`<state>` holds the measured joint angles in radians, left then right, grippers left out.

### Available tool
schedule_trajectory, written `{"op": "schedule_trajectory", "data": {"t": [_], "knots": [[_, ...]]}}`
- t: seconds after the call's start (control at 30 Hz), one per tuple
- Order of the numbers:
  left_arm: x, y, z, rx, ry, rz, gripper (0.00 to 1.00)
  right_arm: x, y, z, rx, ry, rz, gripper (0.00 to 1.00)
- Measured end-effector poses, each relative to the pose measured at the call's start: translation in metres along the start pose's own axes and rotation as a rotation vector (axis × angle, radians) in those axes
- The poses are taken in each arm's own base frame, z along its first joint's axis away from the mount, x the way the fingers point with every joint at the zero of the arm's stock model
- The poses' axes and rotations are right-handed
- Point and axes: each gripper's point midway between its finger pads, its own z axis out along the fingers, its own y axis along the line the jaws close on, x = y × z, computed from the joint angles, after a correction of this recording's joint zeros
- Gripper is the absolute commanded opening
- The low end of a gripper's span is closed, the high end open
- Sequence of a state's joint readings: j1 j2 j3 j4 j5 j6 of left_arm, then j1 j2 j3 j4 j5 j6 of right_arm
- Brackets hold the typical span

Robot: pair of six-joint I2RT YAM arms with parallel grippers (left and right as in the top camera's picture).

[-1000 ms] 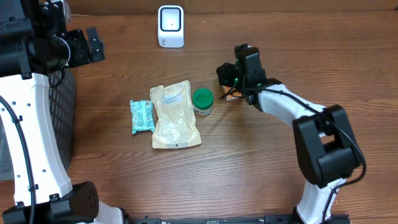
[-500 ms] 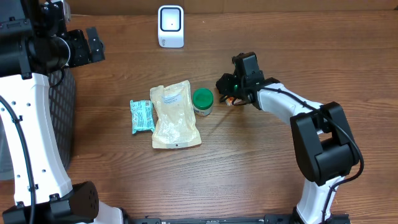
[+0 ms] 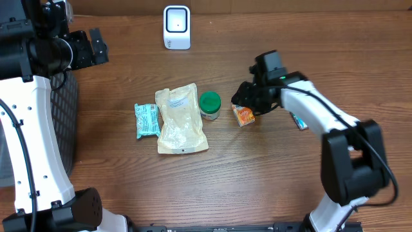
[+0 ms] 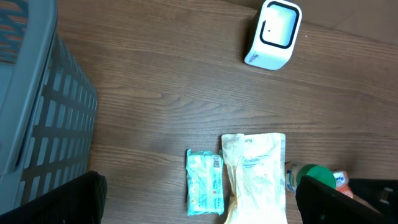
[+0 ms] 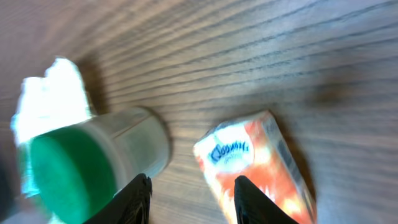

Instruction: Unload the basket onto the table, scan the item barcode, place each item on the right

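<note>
- Since a second ago the right arm has swung out to the right, and the orange packet (image 3: 243, 116) that was up at its pincer now lies flat on the wooden table (image 3: 257, 180).
- At far left, a slatted grey basket (image 4: 43, 124) stands beside the left arm. The left gripper (image 3: 95, 46) hangs well clear of the goods with its jaws spread wide and nothing in them.
- A teal packet (image 3: 147, 120) lies against the left edge of a beige pouch (image 3: 182, 120). The print on both is too small to read.
- The white scanner (image 3: 176, 27) stands alone at the back of the table, well apart from every item, its dark-framed window turned up.
- A jar with a green lid (image 3: 210, 105) stands upright just right of the pouch.
- The orange packet rests just right of the jar. It carries blue script on a white oval, too blurred in the wrist view to make out.
- The right gripper (image 3: 243, 100) hovers directly over the packet with its fingers (image 5: 138, 198) parted, the packet released beneath them.
- A small multicoloured packet (image 3: 298, 120) shows partly from under the right forearm, its label unreadable.
</note>
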<state>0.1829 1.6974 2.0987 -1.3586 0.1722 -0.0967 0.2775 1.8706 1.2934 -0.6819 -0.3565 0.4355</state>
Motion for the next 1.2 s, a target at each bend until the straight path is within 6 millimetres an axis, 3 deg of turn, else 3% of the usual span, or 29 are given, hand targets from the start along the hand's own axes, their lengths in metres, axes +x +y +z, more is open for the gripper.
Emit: {"op": "schedule_trajectory", "data": {"t": [0.13,0.33,0.5,0.77,1.03,1.2], "knots": [[0.000,0.000,0.000,0.000,0.000,0.000,0.99,0.012,0.004,-0.026,-0.021,0.047,0.026,0.24],[0.000,0.000,0.000,0.000,0.000,0.000,0.99,0.040,0.014,-0.019,-0.024,0.127,-0.001,0.07],[0.000,0.000,0.000,0.000,0.000,0.000,0.99,0.068,0.013,-0.003,-0.013,0.192,-0.008,0.05],[0.000,0.000,0.000,0.000,0.000,0.000,1.00,0.070,0.004,0.013,-0.003,0.200,0.009,0.05],[0.000,0.000,0.000,0.000,0.000,0.000,0.99,0.078,-0.019,0.043,0.064,0.259,0.065,0.04],[0.000,0.000,0.000,0.000,0.000,0.000,0.99,0.073,-0.033,0.044,0.089,0.246,0.103,0.04]]}}
